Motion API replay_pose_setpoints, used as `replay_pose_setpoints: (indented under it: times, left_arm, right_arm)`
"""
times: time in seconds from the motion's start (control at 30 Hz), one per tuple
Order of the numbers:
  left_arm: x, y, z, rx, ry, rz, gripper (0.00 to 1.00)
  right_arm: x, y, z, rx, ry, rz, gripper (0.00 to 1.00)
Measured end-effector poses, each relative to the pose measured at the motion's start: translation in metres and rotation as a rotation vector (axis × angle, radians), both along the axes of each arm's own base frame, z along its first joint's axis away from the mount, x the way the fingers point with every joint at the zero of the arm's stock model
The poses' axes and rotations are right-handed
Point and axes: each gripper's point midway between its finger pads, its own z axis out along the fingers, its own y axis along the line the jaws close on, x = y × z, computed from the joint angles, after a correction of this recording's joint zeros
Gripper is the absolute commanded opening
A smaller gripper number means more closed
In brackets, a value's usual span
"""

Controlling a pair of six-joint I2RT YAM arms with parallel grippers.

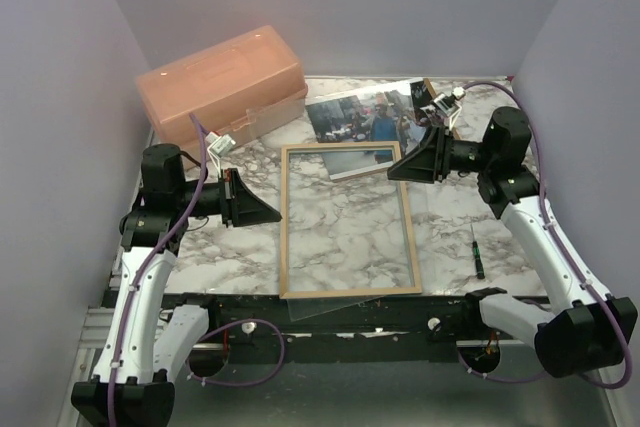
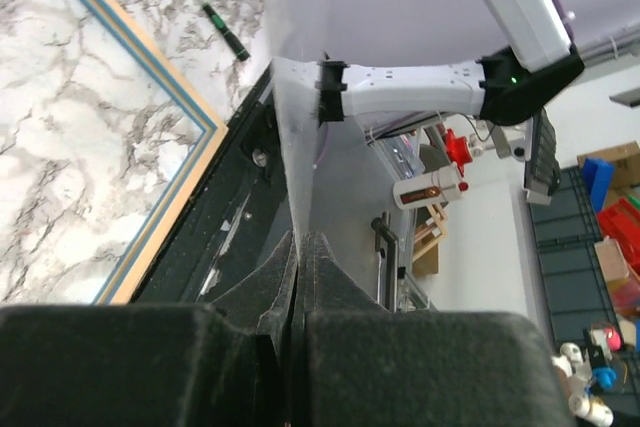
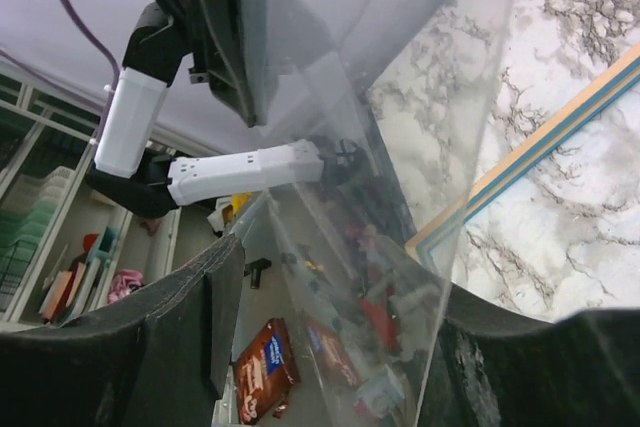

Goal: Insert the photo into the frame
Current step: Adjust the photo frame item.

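The frame (image 1: 350, 292) lies flat in the middle of the marble table, light wood face up. Its blue-edged rail (image 2: 150, 59) shows in the left wrist view. The photo (image 1: 360, 115) lies picture side up behind the frame's far rail, touched by neither gripper. A clear pane (image 1: 345, 237) hangs over the frame. My left gripper (image 1: 274, 215) is shut on the pane's left edge (image 2: 290, 147). My right gripper (image 1: 394, 171) is at the pane's far right corner. The pane (image 3: 380, 197) stands between its parted fingers (image 3: 190, 317), close to the right one, with a gap on the left.
An orange plastic box (image 1: 222, 85) stands at the back left. A small green-handled screwdriver (image 1: 477, 252) lies right of the frame and also shows as the screwdriver (image 2: 225, 32) in the left wrist view. Purple walls close the table on three sides.
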Motion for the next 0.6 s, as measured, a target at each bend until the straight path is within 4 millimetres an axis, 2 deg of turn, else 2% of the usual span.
replay_pose_setpoints:
  times: [0.07, 0.2, 0.3, 0.5, 0.6]
  left_arm:
    - [0.008, 0.0, -0.006, 0.016, 0.025, 0.025, 0.0]
    - [0.016, 0.001, -0.009, 0.033, 0.028, 0.061, 0.0]
    - [0.019, 0.002, -0.006, 0.034, 0.012, 0.09, 0.0]
    - [0.026, 0.003, -0.002, 0.029, 0.0, 0.152, 0.0]
    - [0.033, 0.005, -0.005, 0.024, 0.018, 0.186, 0.0]
  right_arm:
    - [-0.003, 0.0, 0.003, 0.004, -0.008, 0.0, 0.61]
    - [-0.007, -0.001, 0.008, 0.009, -0.018, 0.003, 0.79]
    - [-0.008, -0.001, 0.007, 0.01, -0.012, 0.003, 0.83]
    - [-0.011, -0.002, -0.013, 0.0, 0.054, 0.004, 0.8]
    - [-0.014, -0.002, -0.021, -0.004, 0.083, 0.008, 0.65]
